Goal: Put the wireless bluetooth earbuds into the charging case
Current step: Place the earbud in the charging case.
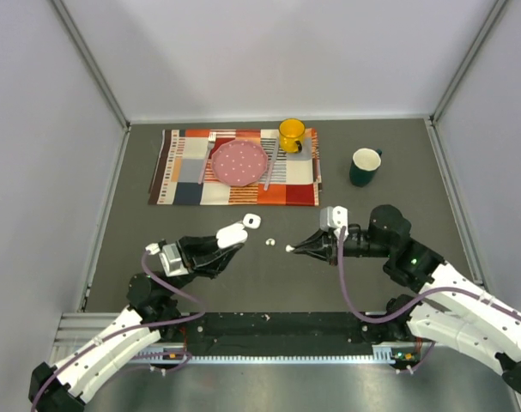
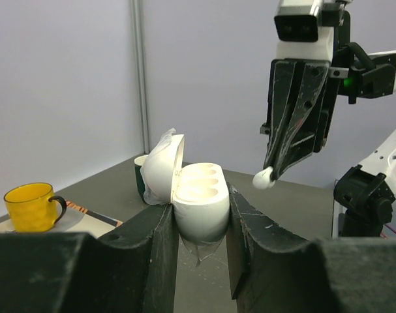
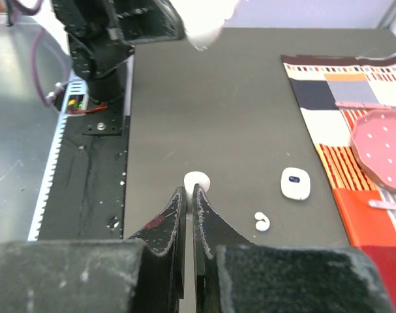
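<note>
Top / L gripper (image 1: 226,245): clenched on open charging case (image 1: 232,232), lid up, left of table centre.
Top / R gripper (image 1: 296,248): pinched together on held earbud (image 1: 290,249); tips point left twd the open charging case, gap btw them.
Top / loose earbud (image 1: 270,243): lies on dark table (image 1: 269,283) btw the two grippers, touching neither.
Top / closed case (image 1: 251,221): flat on table, just right of & beyond the open one, near placemat edge.
Top / placemat (image 1: 183,184): far side; carries pink plate (image 1: 239,162), yellow mug (image 1: 292,134), cutlery (image 1: 272,163) either side of plate.
Top / green mug (image 1: 364,166): bare table, right of placemat.
L wrist / open charging case: wedged btw both black fingers (image 2: 155,248), body upright, lid hinged back to the left, two hollow sockets showing; thin clear film hangs under it.
L wrist / R gripper: hangs in from upper right, jaws together on held earbud, white head showing at tips; up & right of case mouth, not touching.
L wrist / mugs: yellow mug far left by placemat corner; green mug mostly hidden behind lid.
R wrist / R gripper: fingers closed, only a thin slit btw them; held earbud's white head sticks out past tips.
R wrist / loose earbud: on table right of tips; closed case beyond it, dark mark on top.
R wrist / L gripper: top edge w/ white case, cut off by frame.
R wrist / placemat + pink plate: right edge.
</note>
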Controlling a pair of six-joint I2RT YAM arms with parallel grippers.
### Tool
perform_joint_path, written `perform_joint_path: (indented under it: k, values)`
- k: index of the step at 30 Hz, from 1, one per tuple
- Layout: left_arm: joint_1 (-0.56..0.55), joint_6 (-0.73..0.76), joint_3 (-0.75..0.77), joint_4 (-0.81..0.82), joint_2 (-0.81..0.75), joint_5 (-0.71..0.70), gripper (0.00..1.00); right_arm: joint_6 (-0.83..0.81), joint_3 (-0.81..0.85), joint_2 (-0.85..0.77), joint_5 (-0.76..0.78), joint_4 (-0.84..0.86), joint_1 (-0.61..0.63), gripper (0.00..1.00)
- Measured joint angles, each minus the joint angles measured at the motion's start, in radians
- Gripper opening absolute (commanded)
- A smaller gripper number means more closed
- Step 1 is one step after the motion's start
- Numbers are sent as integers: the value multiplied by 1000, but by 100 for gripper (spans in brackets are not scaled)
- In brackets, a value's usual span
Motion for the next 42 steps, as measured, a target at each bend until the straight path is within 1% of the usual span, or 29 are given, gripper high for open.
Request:
perform_joint_path:
  k: [14,20,26,34,42]
  values:
    - [0,0,0,-27,-11,56,0,-18,84,-84,-297,2,0,0]
    - [0,0,0,-27,-8,83,0,-24,120,-87,-421,21,0,0]
    - [0,0,0,-18,41,154,0,-20,124,-63,-504,70,0,0]
    - [0,-7,0,16,142,274,0,7,151,48,-515,132,0,0]
    - [0,-16,0,66,171,315,0,79,151,112,-452,237,0,0]
